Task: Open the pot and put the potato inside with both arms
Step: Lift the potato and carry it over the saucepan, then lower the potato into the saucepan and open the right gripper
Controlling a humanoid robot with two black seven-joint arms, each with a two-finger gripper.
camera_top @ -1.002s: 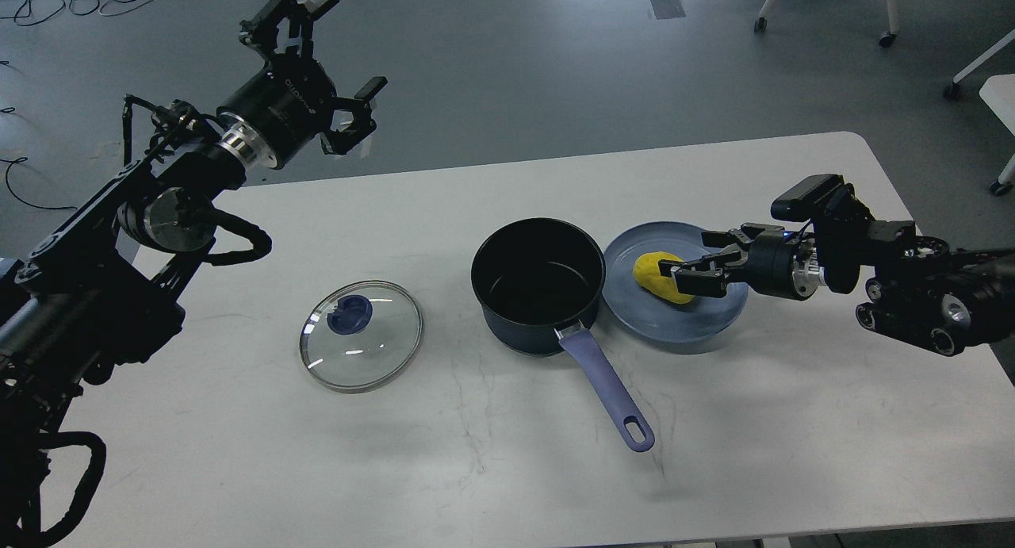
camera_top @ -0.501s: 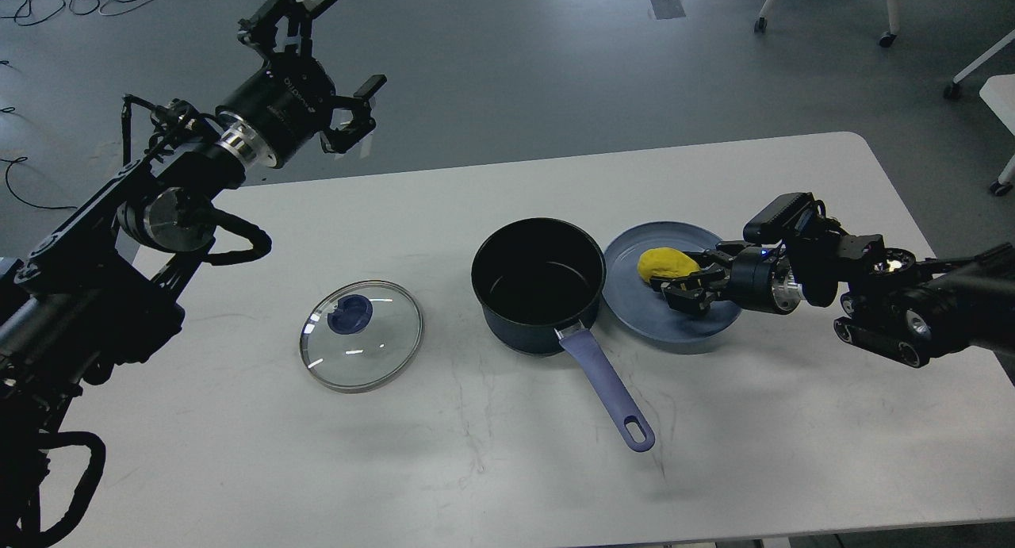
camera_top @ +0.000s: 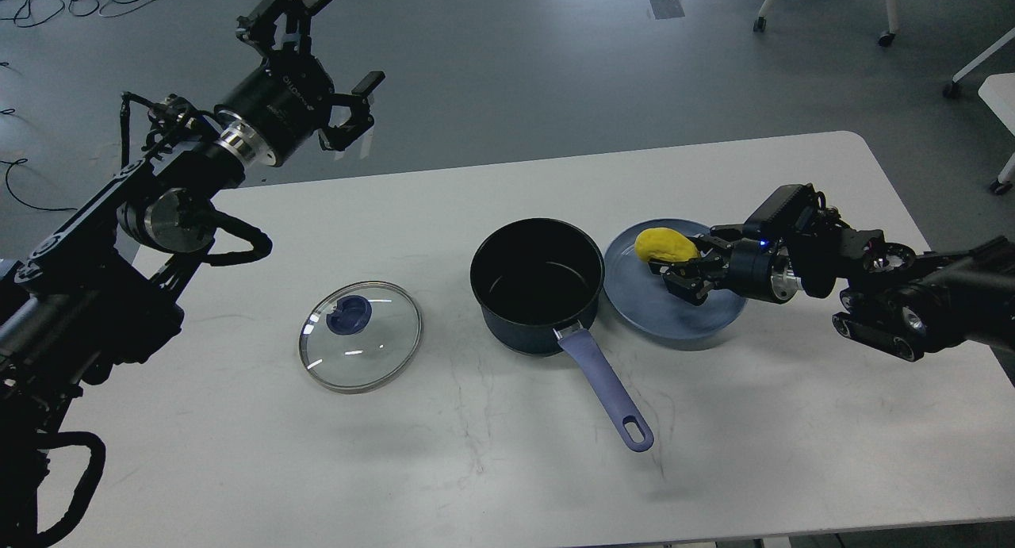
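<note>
The pot stands open at the table's middle, black inside and empty, with its lavender-blue handle pointing toward me. The yellow potato is over the far left part of the flat blue plate, right of the pot. My right gripper comes in from the right and is shut on the potato's right side, holding it slightly above the plate. My left gripper is raised high at the far left, above the table's back edge, open and empty.
The glass lid with a dark blue knob lies flat on the white table, left of the pot. Chair legs on castors stand on the grey floor at the far right.
My right gripper closed around the potato and raised it a little, toward the plate's far left rim. The right arm drew in leftward. The left arm barely moved.
</note>
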